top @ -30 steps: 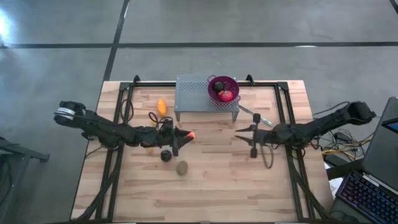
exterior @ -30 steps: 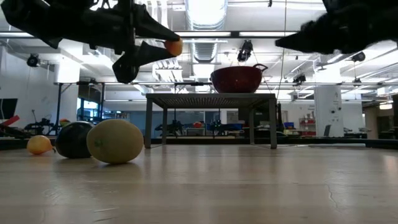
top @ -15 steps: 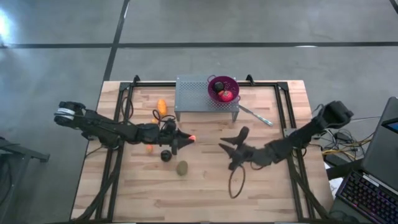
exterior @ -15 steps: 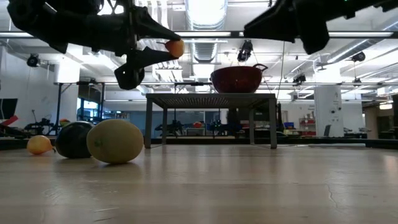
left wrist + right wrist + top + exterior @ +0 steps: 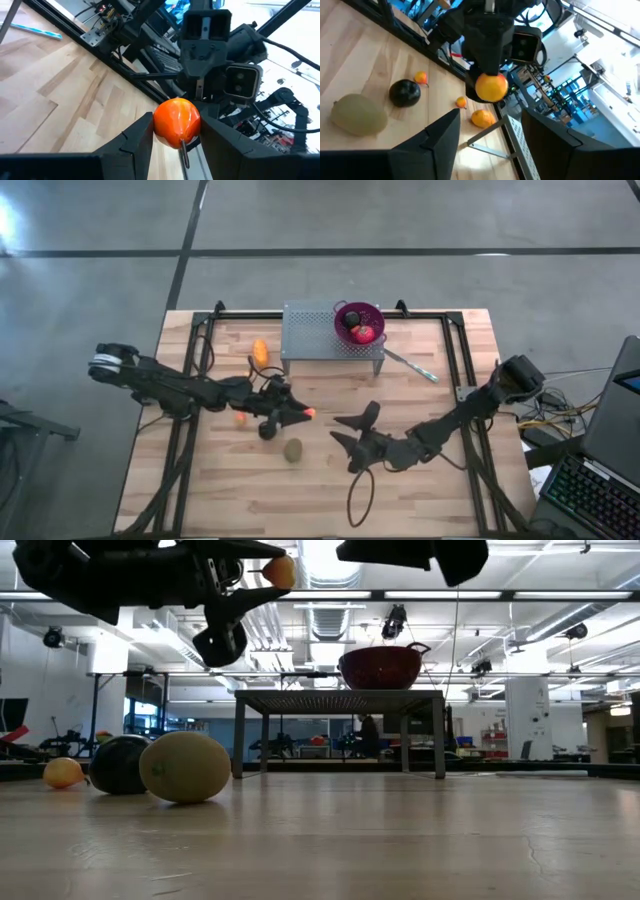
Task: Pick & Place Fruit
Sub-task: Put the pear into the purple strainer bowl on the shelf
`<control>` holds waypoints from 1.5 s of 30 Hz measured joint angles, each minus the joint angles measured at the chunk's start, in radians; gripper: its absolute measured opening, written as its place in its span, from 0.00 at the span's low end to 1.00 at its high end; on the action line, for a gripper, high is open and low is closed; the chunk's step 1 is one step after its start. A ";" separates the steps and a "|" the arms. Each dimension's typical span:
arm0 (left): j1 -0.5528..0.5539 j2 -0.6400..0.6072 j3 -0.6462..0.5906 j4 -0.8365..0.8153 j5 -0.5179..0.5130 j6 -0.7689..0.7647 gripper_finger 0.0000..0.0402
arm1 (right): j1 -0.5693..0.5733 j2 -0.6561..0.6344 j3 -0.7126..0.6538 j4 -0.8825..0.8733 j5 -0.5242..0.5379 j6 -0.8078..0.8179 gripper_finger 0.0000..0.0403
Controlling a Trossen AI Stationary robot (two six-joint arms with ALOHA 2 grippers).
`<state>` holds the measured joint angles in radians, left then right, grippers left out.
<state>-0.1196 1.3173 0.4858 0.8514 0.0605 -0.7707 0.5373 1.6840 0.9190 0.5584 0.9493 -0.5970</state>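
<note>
My left gripper (image 5: 305, 413) is shut on a small orange-red ball (image 5: 176, 122) of the fruit, high over the table's middle. My right gripper (image 5: 336, 429) faces it from the right, open, with nothing between its fingers (image 5: 440, 135); the ball (image 5: 491, 87) hangs a short way ahead of it. On the wood lie a brown-green oval (image 5: 292, 449), a black round (image 5: 267, 430), a small orange ball (image 5: 240, 418) and an elongated orange fruit (image 5: 260, 351). A purple bowl (image 5: 371, 313) with red and dark fruit stands on a grey perforated stand (image 5: 310, 332). My left gripper pinches the ball's two opposite sides (image 5: 159, 125) between its two fingers (image 5: 137, 142), at their free ends. The fingers lie about level and point toward the table's right side. The ball (image 5: 278, 570) is lifted clear, high above the wood.
A thin silver utensil (image 5: 410, 365) lies right of the stand. A black frame (image 5: 455, 345) runs along the table's sides and back. A laptop and keyboard (image 5: 600, 490) sit off the right edge. Bare wood stretches along the near edge.
My right gripper has swung from the right side of the table toward the left and near, rolling as it went, and now faces the held ball. My left gripper has stayed in place but turned its wrist; the ball sits a little higher in the low view.
</note>
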 joint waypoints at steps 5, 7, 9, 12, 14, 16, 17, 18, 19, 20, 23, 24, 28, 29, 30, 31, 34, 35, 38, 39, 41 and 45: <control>0.000 0.030 0.000 0.029 0.006 0.014 0.39 | -0.001 0.033 0.047 -0.001 -0.004 -0.036 0.54; 0.000 0.046 0.000 0.061 0.019 0.014 0.39 | -0.001 0.034 0.058 -0.001 -0.004 -0.041 0.55; 0.000 0.056 0.000 0.106 0.042 0.017 0.39 | -0.001 0.030 0.062 0.002 -0.004 -0.045 0.56; 0.000 0.068 0.000 0.145 0.055 0.035 0.39 | -0.001 0.026 0.061 0.002 -0.006 -0.043 0.57; 0.000 0.078 0.008 0.154 0.055 0.044 0.39 | -0.001 0.024 0.061 0.002 -0.009 -0.043 0.57; 0.000 0.092 0.033 0.148 0.055 0.061 0.39 | -0.001 0.026 0.061 0.002 -0.018 -0.044 0.58; 0.000 0.102 0.051 0.141 0.056 0.069 0.39 | -0.001 0.026 0.062 0.001 -0.019 -0.047 0.59; 0.000 0.114 0.068 0.134 0.057 0.080 0.39 | -0.001 0.026 0.064 0.001 -0.020 -0.055 0.60; 0.000 0.127 0.086 0.120 0.057 0.092 0.39 | -0.001 0.026 0.065 0.001 -0.019 -0.058 0.60; 0.000 0.138 0.100 0.111 0.058 0.103 0.39 | -0.001 0.026 0.066 0.001 -0.018 -0.058 0.61; 0.000 0.166 0.132 0.112 0.060 0.136 0.39 | -0.001 0.026 0.067 -0.001 -0.013 -0.064 0.63; 0.000 0.173 0.139 0.115 0.064 0.141 0.39 | -0.001 0.026 0.067 -0.001 -0.010 -0.066 0.63; 0.000 0.189 0.151 0.112 0.080 0.142 0.39 | -0.002 0.026 0.066 -0.002 -0.008 -0.069 0.64; 0.000 0.191 0.153 0.114 0.081 0.142 0.39 | -0.002 0.026 0.066 -0.002 -0.008 -0.071 0.64; 0.000 0.191 0.154 0.113 0.081 0.142 0.39 | -0.002 0.026 0.066 -0.001 -0.009 -0.073 0.63; 0.000 0.194 0.157 0.114 0.081 0.142 0.39 | -0.002 0.026 0.066 -0.001 -0.011 -0.076 0.62; 0.000 0.201 0.164 0.110 0.087 0.142 0.39 | -0.002 0.026 0.069 -0.001 -0.014 -0.078 0.58; 0.000 0.204 0.168 0.110 0.093 0.142 0.39 | -0.002 0.026 0.069 -0.001 -0.014 -0.078 0.57; 0.000 0.206 0.179 0.108 0.107 0.142 0.39 | -0.002 0.026 0.069 0.000 -0.014 -0.079 0.54; 0.000 0.209 0.186 0.108 0.107 0.143 0.39 | -0.002 0.026 0.069 0.002 -0.013 -0.080 0.53; 0.000 0.211 0.191 0.107 0.109 0.143 0.39 | -0.002 0.026 0.069 0.003 -0.013 -0.084 0.51; 0.000 0.213 0.200 0.089 0.116 0.143 0.39 | -0.002 0.026 0.069 0.003 -0.013 -0.088 0.48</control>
<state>-0.1196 1.5305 0.6853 0.9409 0.1762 -0.6277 0.5351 1.7103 0.9882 0.5610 0.9367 -0.6853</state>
